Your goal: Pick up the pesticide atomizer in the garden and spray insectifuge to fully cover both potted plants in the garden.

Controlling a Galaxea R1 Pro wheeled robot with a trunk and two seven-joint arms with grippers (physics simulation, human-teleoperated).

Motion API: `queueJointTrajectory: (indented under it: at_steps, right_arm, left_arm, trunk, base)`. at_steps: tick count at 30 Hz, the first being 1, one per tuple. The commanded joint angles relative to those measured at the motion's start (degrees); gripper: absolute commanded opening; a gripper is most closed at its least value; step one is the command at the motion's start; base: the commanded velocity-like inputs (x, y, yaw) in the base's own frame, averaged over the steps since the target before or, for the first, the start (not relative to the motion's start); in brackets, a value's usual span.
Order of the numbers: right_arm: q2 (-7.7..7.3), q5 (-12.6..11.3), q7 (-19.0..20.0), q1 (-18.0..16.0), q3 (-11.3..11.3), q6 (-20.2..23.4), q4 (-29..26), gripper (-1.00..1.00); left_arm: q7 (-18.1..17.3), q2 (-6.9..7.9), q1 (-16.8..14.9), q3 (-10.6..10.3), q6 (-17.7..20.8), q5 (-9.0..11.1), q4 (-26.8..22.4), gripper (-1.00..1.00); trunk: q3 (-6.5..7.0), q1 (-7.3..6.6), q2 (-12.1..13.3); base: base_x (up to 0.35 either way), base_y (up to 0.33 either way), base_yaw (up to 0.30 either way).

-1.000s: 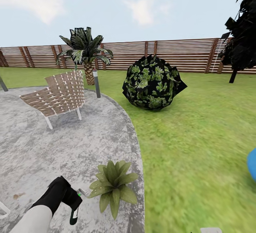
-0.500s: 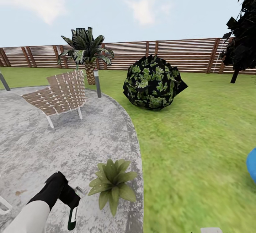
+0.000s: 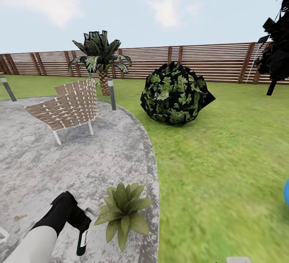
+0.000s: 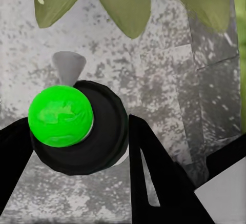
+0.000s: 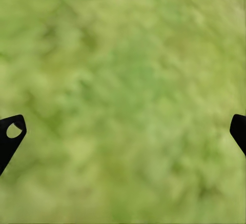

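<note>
The left end effector (image 3: 82, 225) grips the spray bottle (image 3: 82, 242) hanging upright, nozzle toward the potted plant (image 3: 122, 211) just beside it.

Left hand (image 3: 82, 231): over the patio (image 3: 48, 162), closed on the pesticide atomizer (image 3: 82, 241), which hangs below it.
Potted plant (image 3: 122, 213): just right of the left hand, on the patio's edge beside the lawn (image 3: 224, 166).
Chair (image 3: 66, 108): well ahead of the hand, on the patio.
Post (image 3: 112, 94), palm (image 3: 100, 60): beyond the chair.
Bush (image 3: 176, 93): ahead and right, on the lawn.
Fence (image 3: 208, 62): behind all.
</note>
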Motion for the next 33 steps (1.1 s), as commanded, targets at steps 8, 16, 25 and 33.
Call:
queueJointTrajectory:
  at_steps: [8, 16, 25, 33]
  right_arm:
    - [-0.02, 0.61, -0.27, -0.05, -0.34, -0.21, 0.11, 1.00]
    - [-0.03, 0.61, -0.27, -0.05, -0.34, -0.20, 0.10, 1.00]
    - [0.04, 0.61, -0.27, -0.05, -0.34, -0.19, 0.10, 1.00]
    - [-0.01, 0.61, -0.31, -0.05, -0.34, -0.18, 0.10, 1.00]
  left_arm:
    - [-0.39, 0.06, -0.10, -1.80, 3.10, -0.33, 0.01, -1.00]
    - [-0.37, 0.19, -0.14, -1.84, 3.47, -0.33, 0.01, -1.00]
    - [-0.09, -0.01, 0.51, -2.10, 3.45, -0.27, 0.03, -1.00]
    - [5.06, 0.10, 1.23, -1.40, 3.37, -0.15, 0.94, -1.00]
  trunk:
    - [-0.05, -0.01, -0.02]
    - [-0.05, -0.01, -0.02]
    - [-0.05, -0.01, -0.02]
    - [-0.05, -0.01, -0.02]
  base:
    - [-0.061, -0.102, 0.212]
    - [-0.189, -0.219, 0.010]
    - [0.001, -0.247, 0.151]
    - [0.031, -0.037, 0.184]
